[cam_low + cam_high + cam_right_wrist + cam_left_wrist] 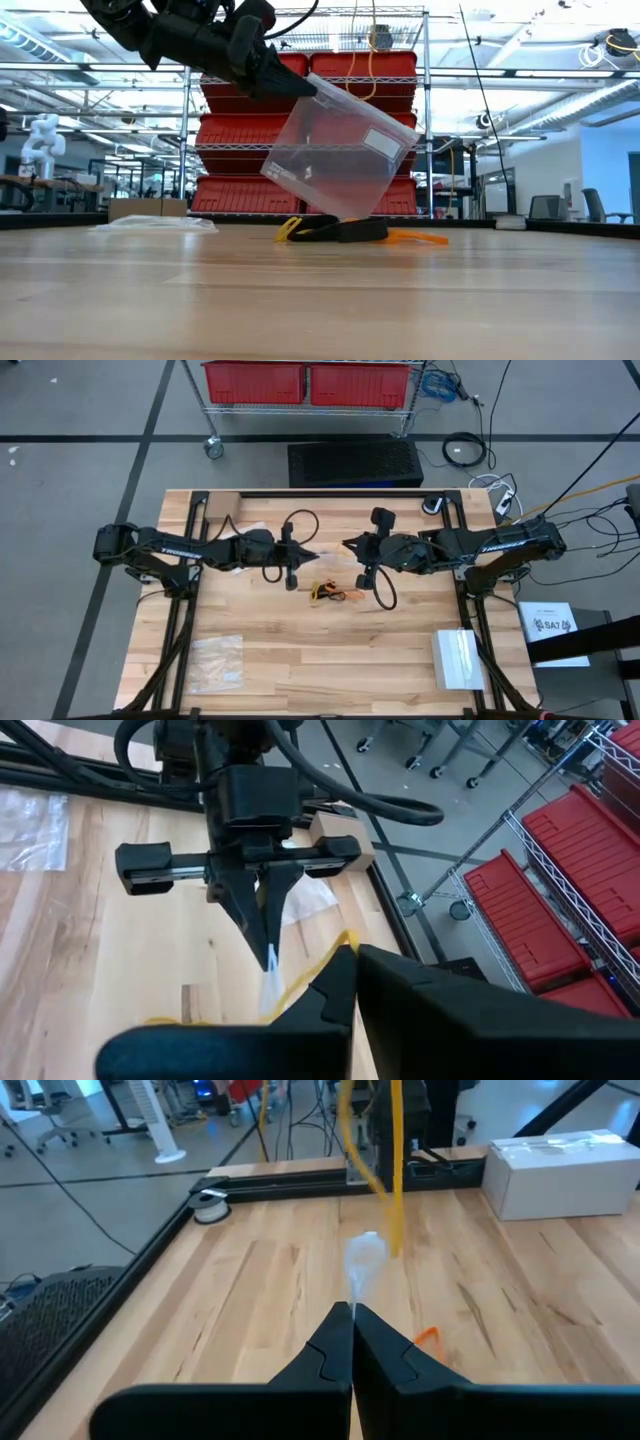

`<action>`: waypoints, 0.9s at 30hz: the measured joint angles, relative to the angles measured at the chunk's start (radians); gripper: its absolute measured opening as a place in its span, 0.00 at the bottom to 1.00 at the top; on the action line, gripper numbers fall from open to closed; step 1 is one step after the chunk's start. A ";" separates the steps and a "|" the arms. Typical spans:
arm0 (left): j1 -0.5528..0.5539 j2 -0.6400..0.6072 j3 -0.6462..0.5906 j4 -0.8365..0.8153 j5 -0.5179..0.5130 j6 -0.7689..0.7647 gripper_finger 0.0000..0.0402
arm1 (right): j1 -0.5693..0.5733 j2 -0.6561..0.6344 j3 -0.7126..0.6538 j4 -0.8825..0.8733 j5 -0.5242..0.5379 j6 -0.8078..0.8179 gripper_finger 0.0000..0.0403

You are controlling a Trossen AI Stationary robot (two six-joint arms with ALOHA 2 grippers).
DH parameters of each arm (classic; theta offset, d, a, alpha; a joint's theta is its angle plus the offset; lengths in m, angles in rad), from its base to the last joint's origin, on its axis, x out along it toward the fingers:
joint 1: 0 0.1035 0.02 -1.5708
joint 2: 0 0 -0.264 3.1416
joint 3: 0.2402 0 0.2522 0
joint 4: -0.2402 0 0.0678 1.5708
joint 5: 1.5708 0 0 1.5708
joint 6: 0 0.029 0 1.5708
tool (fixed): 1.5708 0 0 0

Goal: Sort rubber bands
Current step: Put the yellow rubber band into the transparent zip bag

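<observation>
A clear plastic bag [335,150] hangs tilted above the table's middle, with my left gripper [300,85] shut on its upper corner. Its lower edge is just over a small pile of yellow, black and orange rubber bands [335,230], which lies on the wood [330,592]. My right gripper [355,955] faces the left one [316,555] from the right, a little higher, and is shut on a long yellow rubber band [310,975]. In the left wrist view that band [392,1180] shows as a blurred yellow strip just beyond the bag's corner [365,1260]. My left gripper pinches the bag's upper corner [360,1275] between its two fingertips, coming from the table's left and slanting slightly down. The bag hangs below and beyond the fingers, tilted, its low end near the pile; whether it touches the pile I cannot tell. My right gripper pinches the yellow band at one end [342,942] between its shut fingertips, coming from the table's right and slanting down. The rest of the band trails away below the fingers; where its other end lies is hidden.
A white box [460,658] stands near the table's front right corner. A flat clear bag [215,660] lies at the front left, more clear plastic [250,520] and a cardboard piece [222,508] at the far left. A cart with red bins [310,382] stands beyond the table.
</observation>
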 joint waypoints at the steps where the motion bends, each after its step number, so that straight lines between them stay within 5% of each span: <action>1: 0.000 0.000 0.000 0.000 0.000 0.000 0.00 | 0.000 0.000 0.000 0.001 0.000 0.000 0.00; 27: 0.000 0.000 0.000 -0.002 0.001 0.000 0.00 | -0.002 0.000 0.000 0.002 0.025 -0.008 0.00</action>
